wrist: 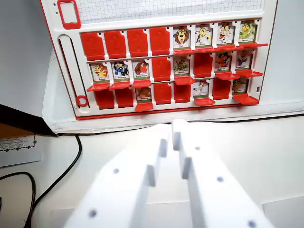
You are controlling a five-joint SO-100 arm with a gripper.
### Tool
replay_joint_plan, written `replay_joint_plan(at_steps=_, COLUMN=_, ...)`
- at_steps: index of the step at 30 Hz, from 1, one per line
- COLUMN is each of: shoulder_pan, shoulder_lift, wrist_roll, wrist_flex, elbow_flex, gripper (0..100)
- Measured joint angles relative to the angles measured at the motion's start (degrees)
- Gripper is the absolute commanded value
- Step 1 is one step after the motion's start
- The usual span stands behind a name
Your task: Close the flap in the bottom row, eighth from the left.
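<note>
We see the red-and-white game board (161, 57) lying on the white worktop (266, 142), with three rows of eight flaps. The eighth flap of the bottom row (241, 88) sits at the board's lower right corner, open, its picture card showing and its red tab jutting toward us. Our white gripper (172, 135) hangs over the bare worktop just below the board's bottom edge, well apart from that flap, its two fingers nearly pressed together with only a narrow slit between them, pinching nothing. A black cable (64, 173) curls near the worktop's left edge.
</note>
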Motion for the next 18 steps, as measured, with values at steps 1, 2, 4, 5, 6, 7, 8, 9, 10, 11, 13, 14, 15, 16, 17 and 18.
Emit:
replay_joint_plan(at_steps=1, shoulder_pan=0.0, shoulder_lift=0.0, wrist_roll=0.0, wrist_flex=0.0, elbow_flex=0.0, gripper=0)
replay_joint_plan(at_steps=2, shoulder_pan=0.2, shoulder_lift=0.0, wrist_roll=-0.5, wrist_flex=0.3, elbow_flex=0.0, gripper=0)
replay_joint_plan(at_steps=4, shoulder_pan=1.8, shoulder_lift=0.0, wrist_roll=-1.8, wrist_flex=0.5, elbow_flex=0.0, gripper=0)
replay_joint_plan(at_steps=5, shoulder_pan=2.8, shoulder_lift=0.0, wrist_roll=-2.2, wrist_flex=0.5, elbow_flex=0.0, gripper=0)
replay_joint_plan(at_steps=6, shoulder_pan=2.9, shoulder_lift=0.0, wrist_roll=-2.4, wrist_flex=0.5, elbow_flex=0.0, gripper=0)
replay_joint_plan(at_steps=7, shoulder_pan=3.0, shoulder_lift=0.0, wrist_roll=-2.5, wrist_flex=0.5, elbow_flex=0.0, gripper=0)
replay_joint_plan(at_steps=8, shoulder_pan=3.0, shoulder_lift=0.0, wrist_roll=-2.6, wrist_flex=0.5, elbow_flex=0.0, gripper=0)
replay_joint_plan(at_steps=9, shoulder_pan=2.7, shoulder_lift=0.0, wrist_roll=-2.6, wrist_flex=0.5, elbow_flex=0.0, gripper=0)
replay_joint_plan(at_steps=10, shoulder_pan=2.7, shoulder_lift=0.0, wrist_roll=-2.6, wrist_flex=0.5, elbow_flex=0.0, gripper=0)
replay_joint_plan(at_steps=11, shoulder_pan=2.8, shoulder_lift=0.0, wrist_roll=-2.6, wrist_flex=0.5, elbow_flex=0.0, gripper=0)
replay_joint_plan(at_steps=13, shoulder_pan=3.4, shoulder_lift=0.0, wrist_roll=-2.6, wrist_flex=0.5, elbow_flex=0.0, gripper=0)
replay_joint_plan(at_steps=14, shoulder_pan=3.4, shoulder_lift=0.0, wrist_roll=-2.6, wrist_flex=0.5, elbow_flex=0.0, gripper=0)
replay_joint_plan(at_steps=15, shoulder_pan=3.4, shoulder_lift=0.0, wrist_roll=-2.6, wrist_flex=0.5, elbow_flex=0.0, gripper=0)
replay_joint_plan(at_steps=16, shoulder_pan=3.3, shoulder_lift=0.0, wrist_roll=-2.6, wrist_flex=0.5, elbow_flex=0.0, gripper=0)
replay_joint_plan(at_steps=17, shoulder_pan=3.3, shoulder_lift=0.0, wrist_roll=-2.6, wrist_flex=0.5, elbow_flex=0.0, gripper=0)
replay_joint_plan(at_steps=18, shoulder_pan=3.5, shoulder_lift=0.0, wrist_roll=-3.2, wrist_flex=0.4, elbow_flex=0.0, gripper=0)
